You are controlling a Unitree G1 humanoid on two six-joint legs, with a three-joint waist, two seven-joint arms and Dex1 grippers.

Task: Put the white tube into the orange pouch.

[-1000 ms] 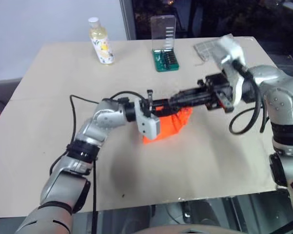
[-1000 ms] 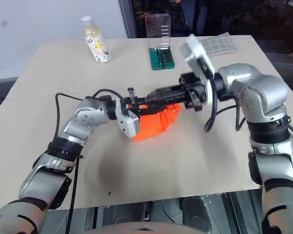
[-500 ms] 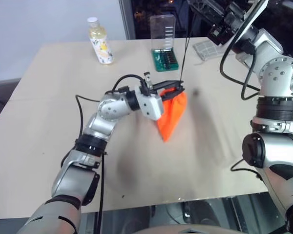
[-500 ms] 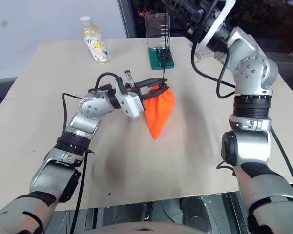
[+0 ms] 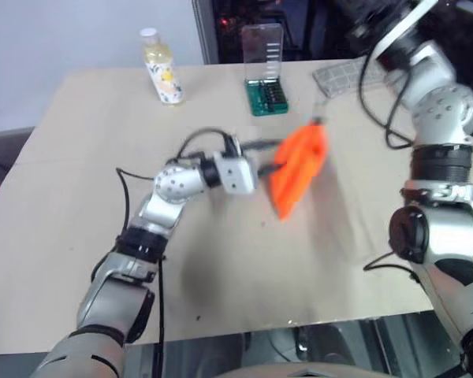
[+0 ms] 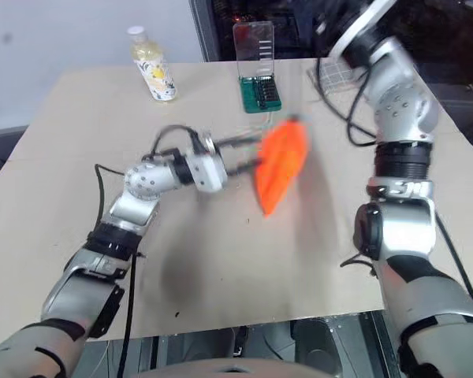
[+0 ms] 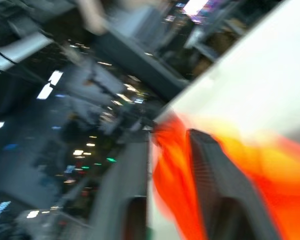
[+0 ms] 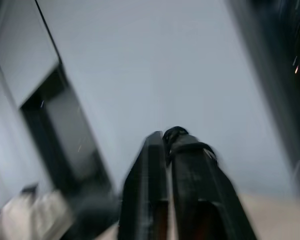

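orange pouch (image 5: 298, 167) is up off the table (image 5: 79, 189), long axis tilted, narrow end pointing down and toward the robot. The left gripper (image 5: 260, 157) has fingers spread, one inside the fabric. The right gripper (image 8: 166, 142) is nearly closed, pinching dark cord.

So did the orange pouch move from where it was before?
Yes. The orange pouch has shifted toward the robot's right and farther back on the table, closer to the green bit case.
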